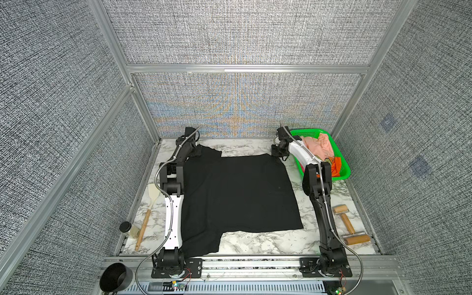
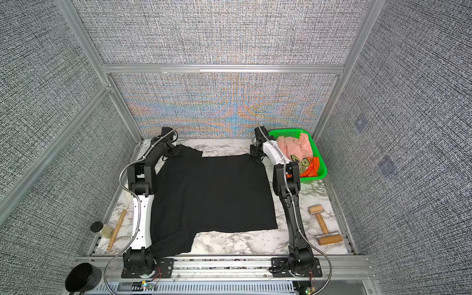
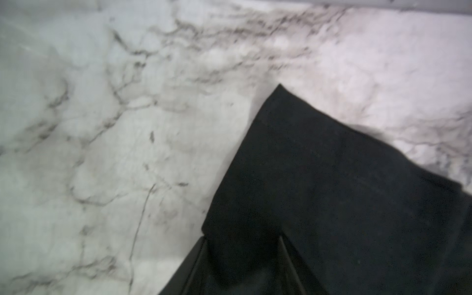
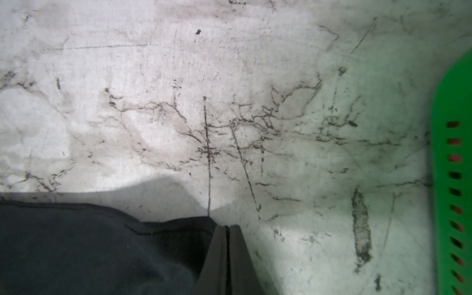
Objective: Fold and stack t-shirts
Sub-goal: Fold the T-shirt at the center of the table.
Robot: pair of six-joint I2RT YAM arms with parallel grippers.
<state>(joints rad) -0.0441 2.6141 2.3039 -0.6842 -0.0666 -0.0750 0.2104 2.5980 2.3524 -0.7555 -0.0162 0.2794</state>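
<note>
A large black t-shirt (image 1: 237, 194) (image 2: 212, 194) lies spread on the marble table, no print showing. My left gripper (image 1: 198, 150) is at its far left corner. In the left wrist view the jaws (image 3: 242, 240) stand apart with the black cloth (image 3: 319, 178) lying between them. My right gripper (image 1: 277, 153) is at the far right corner. Its fingers (image 4: 226, 226) are pressed together at the edge of the bunched, slightly raised cloth (image 4: 89, 245). A peach-pink t-shirt (image 1: 319, 145) and an orange one (image 1: 337, 163) lie crumpled in the green basket (image 1: 306, 131).
The green basket (image 4: 449, 102) stands close beside the right gripper at the back right. A wooden spatula (image 1: 149, 209) and a black-lidded jar (image 1: 127, 228) lie along the left edge. Two wooden rollers (image 1: 344, 219) (image 1: 356, 240) lie at the right. A black bowl (image 1: 115, 278) sits off the table's front left.
</note>
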